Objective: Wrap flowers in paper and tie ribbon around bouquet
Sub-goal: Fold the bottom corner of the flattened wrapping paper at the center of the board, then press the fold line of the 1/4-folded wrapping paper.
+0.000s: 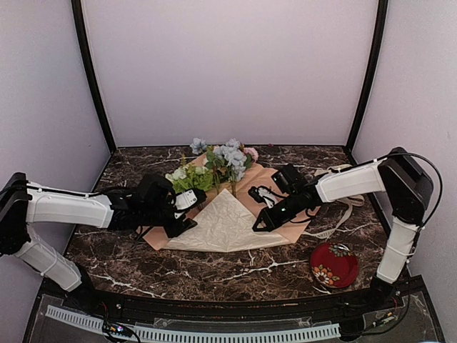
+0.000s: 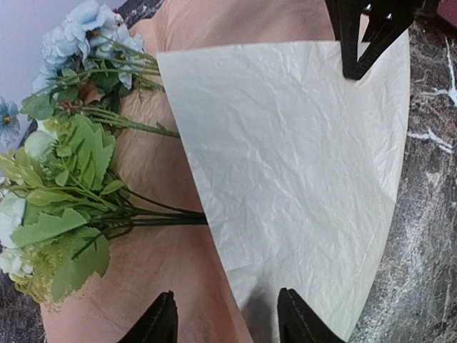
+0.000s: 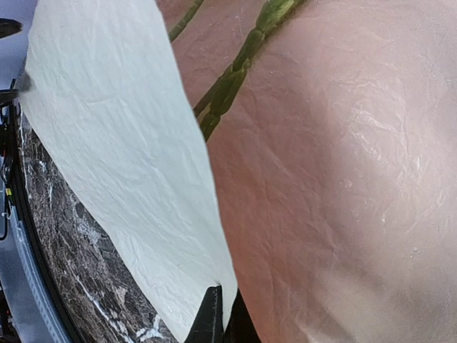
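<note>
The paper [image 1: 225,227] lies peach side up, with a cream triangular flap [image 2: 300,164] folded over the front. The flowers [image 1: 221,163] rest on it at the back, and their green stems [image 2: 153,218] run under the flap's edge. My left gripper [image 1: 183,219] is at the flap's left corner; in the left wrist view it [image 2: 227,314] is open, straddling the fold edge and holding nothing. My right gripper [image 1: 261,222] is at the flap's right corner, and in the right wrist view it [image 3: 223,314] is shut on the paper's edge [image 3: 107,143]. The ribbon [image 1: 341,218] lies loose behind the right arm.
A red flowered dish [image 1: 334,264] sits at the front right on the dark marble table [image 1: 128,250]. White walls with black corner posts close in the back and both sides. My right gripper's fingers [image 2: 364,43] show at the top of the left wrist view.
</note>
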Motion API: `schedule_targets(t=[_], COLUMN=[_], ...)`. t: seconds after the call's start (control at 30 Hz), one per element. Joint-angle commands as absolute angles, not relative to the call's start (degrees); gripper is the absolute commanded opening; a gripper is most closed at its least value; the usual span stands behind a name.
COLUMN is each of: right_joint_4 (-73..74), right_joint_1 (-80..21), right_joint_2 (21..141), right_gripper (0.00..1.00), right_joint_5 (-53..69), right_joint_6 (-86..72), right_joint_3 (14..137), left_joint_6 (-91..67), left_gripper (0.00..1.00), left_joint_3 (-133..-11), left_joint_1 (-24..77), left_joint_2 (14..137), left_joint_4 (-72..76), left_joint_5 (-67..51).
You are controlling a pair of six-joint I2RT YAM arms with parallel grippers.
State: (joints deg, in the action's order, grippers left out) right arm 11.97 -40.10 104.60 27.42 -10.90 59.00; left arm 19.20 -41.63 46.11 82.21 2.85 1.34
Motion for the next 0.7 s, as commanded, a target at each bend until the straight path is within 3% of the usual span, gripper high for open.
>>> schedule_targets(t=[0.0,0.27,0.37,0.53,0.67], right_joint_4=[13.0,14.0,14.6,16.1,17.9], right_joint_1=[-39.8,-39.8,-39.8,-39.8,-39.8], right_joint_2=[106.0,107.2,106.9,106.3,104.4], right_gripper=[0.00,0.00,0.00,0.00,0.11], right_joint_5=[26.3,26.0,25.4,24.2,22.5], right_joint_6=[-12.4,-13.4,-13.2,-12.6,-13.5], right_joint_3=[61.3,62.2,62.0,62.3,62.6], left_joint_6=[20.3,21.7,21.7,19.7,16.8], left_gripper=[0.49,0.33,0.30,0.28,0.28], left_joint_3=[-43.4,-44.7,-46.8,-48.6,-48.3], left_joint_1=[51.0,55.1,55.0,54.8,54.8], left_joint_2=[76.6,85.4,91.3,97.6,97.8], left_joint_4=[1.0,-0.4,-3.7,-8.6,-11.2], left_joint_5=[5.9,6.8,12.1,9.7,7.3])
